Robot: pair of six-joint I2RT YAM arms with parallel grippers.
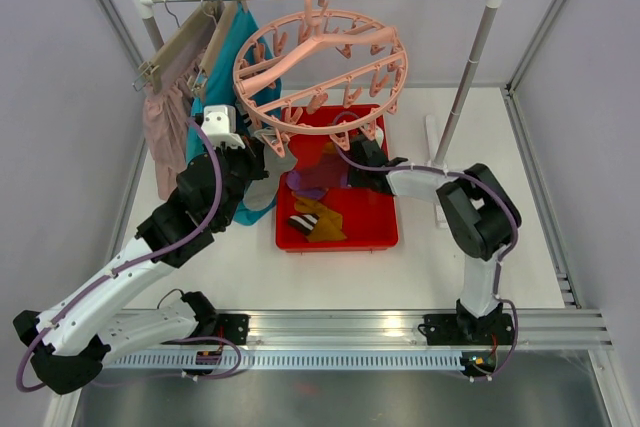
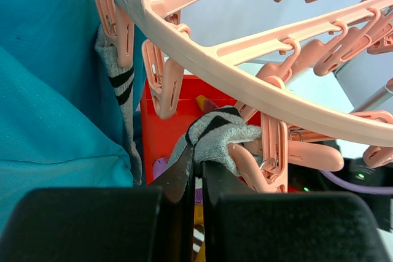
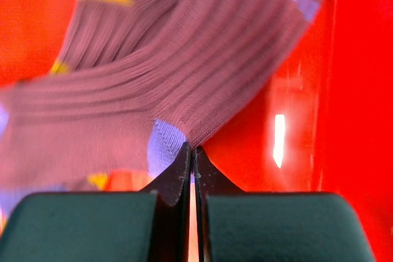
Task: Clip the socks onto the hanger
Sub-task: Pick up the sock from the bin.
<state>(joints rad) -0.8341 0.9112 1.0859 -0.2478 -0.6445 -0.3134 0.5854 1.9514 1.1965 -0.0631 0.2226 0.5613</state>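
The salmon-pink hanger (image 1: 320, 57) hangs from the rail, its ring (image 2: 245, 84) filling the left wrist view. My left gripper (image 2: 198, 164) is shut on a grey sock (image 2: 218, 136) with a black band, held up against a dangling clip (image 2: 273, 151). Another grey striped sock (image 2: 120, 84) hangs from a clip at the ring's left. My right gripper (image 3: 193, 148) is down in the red bin (image 3: 344, 121), shut on the edge of a purple sock (image 3: 184, 78). From above, the purple sock (image 1: 318, 179) lies beside a striped sock (image 1: 303, 219) and a mustard sock (image 1: 325, 227).
A teal garment (image 1: 235, 67) and a pale pink garment (image 1: 165, 132) hang on slim hangers at the rail's left, close behind my left arm. The rack's right post (image 1: 470, 67) stands beside my right arm. The red bin (image 1: 385, 237) sits under the hanger.
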